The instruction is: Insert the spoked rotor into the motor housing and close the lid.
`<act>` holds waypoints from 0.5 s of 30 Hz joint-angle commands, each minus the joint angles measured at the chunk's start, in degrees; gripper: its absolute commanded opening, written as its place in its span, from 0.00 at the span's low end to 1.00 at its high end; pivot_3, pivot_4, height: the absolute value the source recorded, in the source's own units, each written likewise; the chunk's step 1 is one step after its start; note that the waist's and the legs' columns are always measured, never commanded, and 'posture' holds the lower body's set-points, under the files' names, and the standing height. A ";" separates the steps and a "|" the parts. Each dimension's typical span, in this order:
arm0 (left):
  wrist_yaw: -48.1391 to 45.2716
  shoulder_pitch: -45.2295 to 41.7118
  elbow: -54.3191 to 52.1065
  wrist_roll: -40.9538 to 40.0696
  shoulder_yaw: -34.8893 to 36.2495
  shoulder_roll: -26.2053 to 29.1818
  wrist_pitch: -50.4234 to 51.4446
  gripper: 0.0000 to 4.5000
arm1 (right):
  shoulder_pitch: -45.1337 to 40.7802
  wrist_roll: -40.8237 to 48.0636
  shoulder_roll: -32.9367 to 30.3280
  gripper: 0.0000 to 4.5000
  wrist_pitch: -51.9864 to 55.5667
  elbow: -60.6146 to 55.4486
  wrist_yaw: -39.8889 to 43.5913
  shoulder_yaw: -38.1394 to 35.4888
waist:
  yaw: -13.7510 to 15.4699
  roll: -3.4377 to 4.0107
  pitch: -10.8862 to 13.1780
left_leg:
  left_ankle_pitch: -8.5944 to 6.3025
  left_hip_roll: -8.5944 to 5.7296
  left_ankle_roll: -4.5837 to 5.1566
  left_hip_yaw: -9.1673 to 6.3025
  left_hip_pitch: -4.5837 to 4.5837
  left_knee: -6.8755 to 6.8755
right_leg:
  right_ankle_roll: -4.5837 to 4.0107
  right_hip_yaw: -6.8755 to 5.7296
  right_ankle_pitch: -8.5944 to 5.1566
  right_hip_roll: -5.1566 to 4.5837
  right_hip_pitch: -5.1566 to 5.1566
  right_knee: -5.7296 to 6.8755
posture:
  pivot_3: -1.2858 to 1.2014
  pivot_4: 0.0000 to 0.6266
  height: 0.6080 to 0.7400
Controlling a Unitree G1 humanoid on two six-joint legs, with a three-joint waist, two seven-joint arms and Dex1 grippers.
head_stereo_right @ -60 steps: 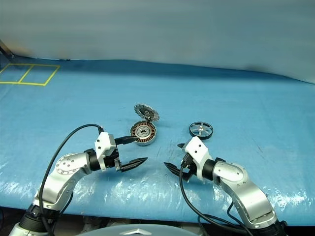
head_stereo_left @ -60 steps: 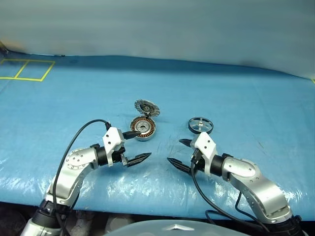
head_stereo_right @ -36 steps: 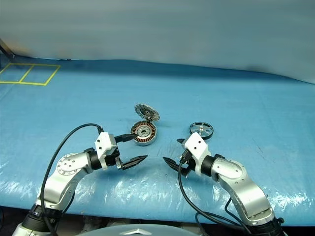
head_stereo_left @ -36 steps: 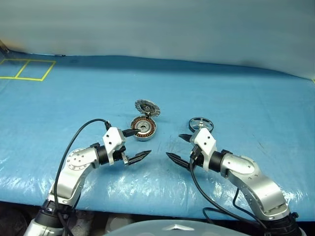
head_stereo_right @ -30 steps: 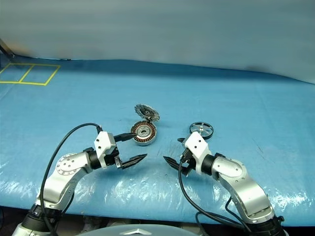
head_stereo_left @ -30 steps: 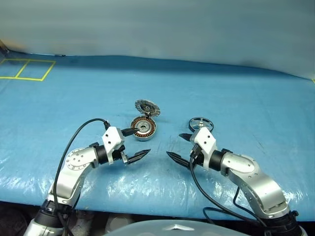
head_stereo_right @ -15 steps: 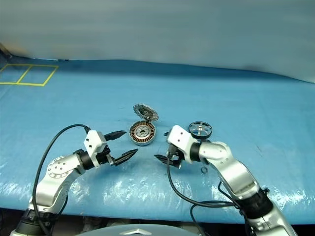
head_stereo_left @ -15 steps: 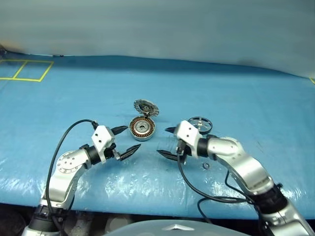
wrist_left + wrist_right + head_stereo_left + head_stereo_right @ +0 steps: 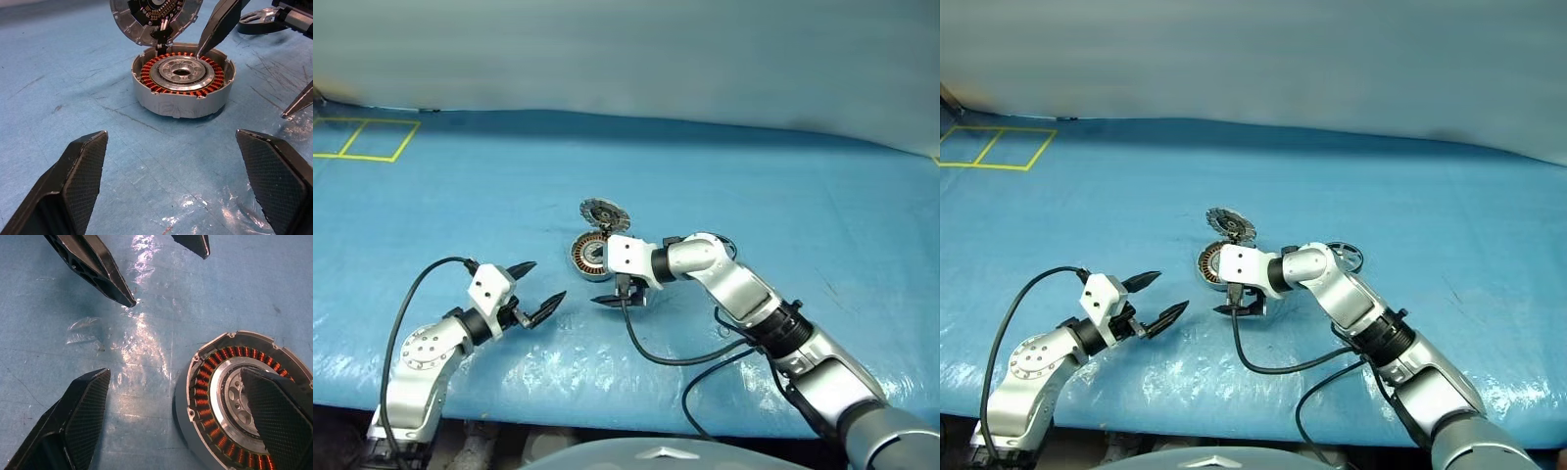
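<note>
1. Hovering at the near left of the blue tabletop (image 9: 431, 215), the left end effector (image 9: 536, 290) has its fingers spread apart, holding nothing.
2. The motor housing (image 9: 589, 257) sits mid-tabletop, its lid (image 9: 604, 213) hinged up on the far side.
3. The right end effector (image 9: 610, 291), fingers apart and empty, hangs at the housing's near right edge.
4. The spoked rotor (image 9: 1349, 255) lies just right, partly hidden behind the right arm.
</note>
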 commanded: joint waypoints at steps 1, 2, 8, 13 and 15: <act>1.01 0.55 -2.74 0.18 0.81 -0.46 -1.50 1.00 | -1.78 -2.28 0.95 0.99 -3.42 3.22 0.75 0.34 | -0.04 0.00 0.00 | 0.00 0.00 0.00 0.00 0.00 0.00 | 0.00 0.00 0.00 0.00 0.00 0.00 | 0.52 0.24 1.00; 1.16 0.65 -2.82 0.20 0.75 -0.50 -1.55 1.00 | -1.92 -2.70 1.27 0.99 -3.93 4.04 0.83 0.34 | -0.05 0.00 0.00 | 0.00 0.00 0.00 0.01 0.00 0.00 | 0.00 0.00 0.00 0.00 -0.01 0.00 | 0.52 0.24 1.00; 1.87 1.24 -3.14 0.45 0.47 -0.54 -1.76 1.00 | -2.84 -6.66 2.55 0.99 -7.14 7.03 0.06 0.12 | -0.24 0.01 0.00 | 0.00 0.00 0.00 0.00 0.00 -0.01 | 0.00 0.00 0.00 0.00 -0.02 0.02 | 0.52 0.24 1.00; 1.96 1.39 -2.98 0.21 0.26 -0.42 -1.94 1.00 | -3.51 -4.36 3.64 0.99 -4.97 5.00 1.69 -2.96 | -0.25 0.01 0.00 | 0.01 0.00 -0.02 0.00 0.01 -0.01 | -0.02 0.00 0.02 0.00 -0.02 0.03 | 0.52 0.24 1.00; 1.83 1.31 -2.77 0.42 -0.05 -0.29 -1.90 1.00 | -3.80 -4.19 3.83 0.99 -4.14 4.68 1.79 -3.75 | -0.27 0.01 0.01 | 0.01 0.00 -0.02 0.00 0.01 -0.01 | -0.02 0.00 0.02 0.00 -0.02 0.03 | 0.52 0.24 1.00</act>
